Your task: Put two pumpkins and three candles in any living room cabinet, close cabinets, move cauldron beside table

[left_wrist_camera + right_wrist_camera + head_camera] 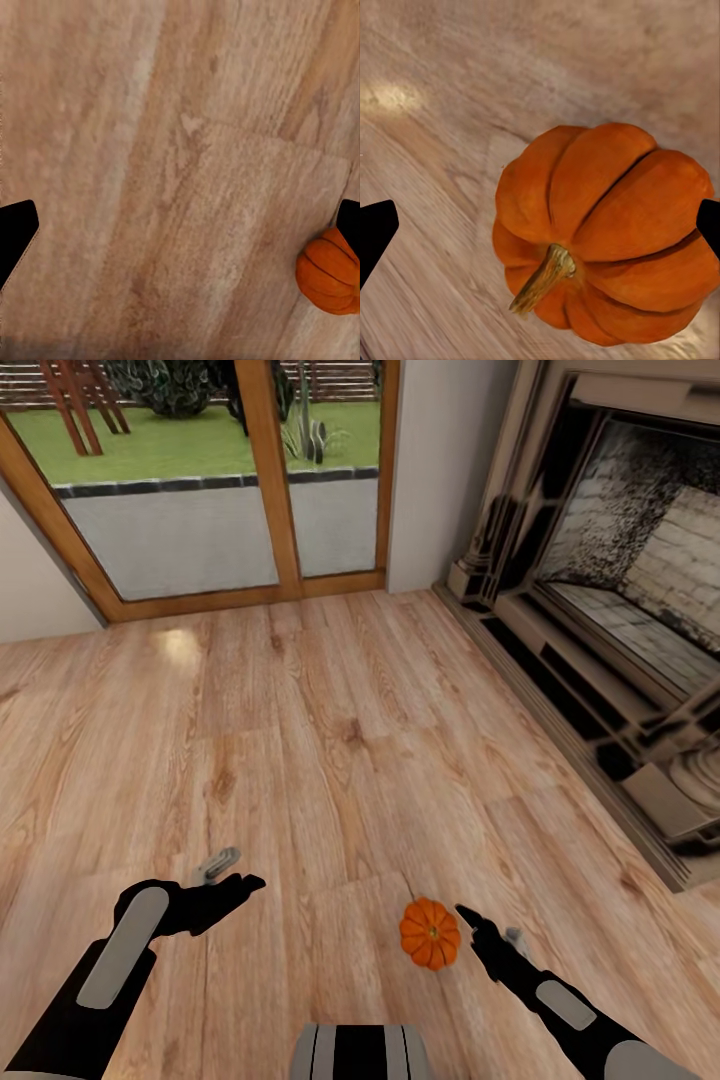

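Head view: pumpkin (pixel 430 933) on wood floor (pixel 330 740) beside right jaws (pixel 487 938), spread; left jaws (pixel 232 872) spread

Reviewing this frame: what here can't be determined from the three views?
- Whether the right gripper touches the pumpkin: in the head view they sit close and the gap is too small to judge; in the right wrist view the fingertips are cut off by the frame edges.
- Pumpkin's underside: hidden by its own body.
- Fireplace surround: cut off by the head view's right edge.
- Left gripper fingers: mostly cropped in the left wrist view.
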`<state>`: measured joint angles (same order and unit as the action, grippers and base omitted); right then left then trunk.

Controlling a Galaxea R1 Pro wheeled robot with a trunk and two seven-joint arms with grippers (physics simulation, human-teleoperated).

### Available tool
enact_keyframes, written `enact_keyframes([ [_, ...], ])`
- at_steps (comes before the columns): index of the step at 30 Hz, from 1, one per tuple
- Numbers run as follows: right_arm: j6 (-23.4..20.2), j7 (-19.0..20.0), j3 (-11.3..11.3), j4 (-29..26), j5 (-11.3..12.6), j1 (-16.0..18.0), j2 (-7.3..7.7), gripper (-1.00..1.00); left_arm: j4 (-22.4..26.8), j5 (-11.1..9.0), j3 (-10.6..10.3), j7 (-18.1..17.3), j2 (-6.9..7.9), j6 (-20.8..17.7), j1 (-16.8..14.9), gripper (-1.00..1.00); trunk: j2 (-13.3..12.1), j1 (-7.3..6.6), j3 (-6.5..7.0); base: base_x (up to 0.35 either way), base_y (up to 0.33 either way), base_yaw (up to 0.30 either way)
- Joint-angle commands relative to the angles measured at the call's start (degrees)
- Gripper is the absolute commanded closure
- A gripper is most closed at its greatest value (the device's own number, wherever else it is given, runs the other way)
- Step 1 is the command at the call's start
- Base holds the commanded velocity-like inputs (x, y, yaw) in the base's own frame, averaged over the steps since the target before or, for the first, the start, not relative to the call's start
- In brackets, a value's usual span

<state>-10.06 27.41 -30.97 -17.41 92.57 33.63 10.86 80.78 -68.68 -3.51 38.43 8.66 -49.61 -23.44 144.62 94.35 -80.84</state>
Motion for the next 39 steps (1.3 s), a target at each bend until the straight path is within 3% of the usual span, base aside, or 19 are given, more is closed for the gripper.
enact_keyframes([
  [1, -0.1, 0.2, -0.3, 0.0, 0.6, 0.0, 0.04, -1.0, 0.0, -0.6, -0.1, 0.6, 0.04, 0.0, 0.0, -1.0, 0.0, 0.01, -0.04, 0.141, 0.088, 0.0],
  [7, 2.5, -0.2, -0.2, 0.7, 0.7, 0.0, 0.02, -1.0, 0.0, -0.6, -0.1, 0.6, 0.04, 0.0, 0.0, -1.0, 0.0, 0.01, -0.04, 0.076, 0.046, 0.0],
  [21, 2.9, -4.2, -0.2, 1.0, 0.8, 0.0, -0.04, -1.0, 0.1, -0.6, -0.1, 0.5, -0.05, 0.0, 0.0, -1.0, 0.0, 0.01, -0.04, 0.034, 0.026, 0.0],
  [30, 3.1, -8.1, -0.3, 0.6, 0.7, 0.0, -0.47, -1.0, 0.2, -0.6, 0.0, 0.5, 0.03, 0.0, 0.0, -1.0, 0.1, 0.24, -2.03, 0.0, 0.0, 0.0],
  [39, 3.0, -8.8, -0.3, 0.9, 0.7, 0.0, -0.48, -1.0, 0.2, -0.6, 0.0, 0.5, 0.04, 0.0, 0.0, -1.0, 0.2, 0.45, -3.8, 0.0, 0.0, 0.0],
])
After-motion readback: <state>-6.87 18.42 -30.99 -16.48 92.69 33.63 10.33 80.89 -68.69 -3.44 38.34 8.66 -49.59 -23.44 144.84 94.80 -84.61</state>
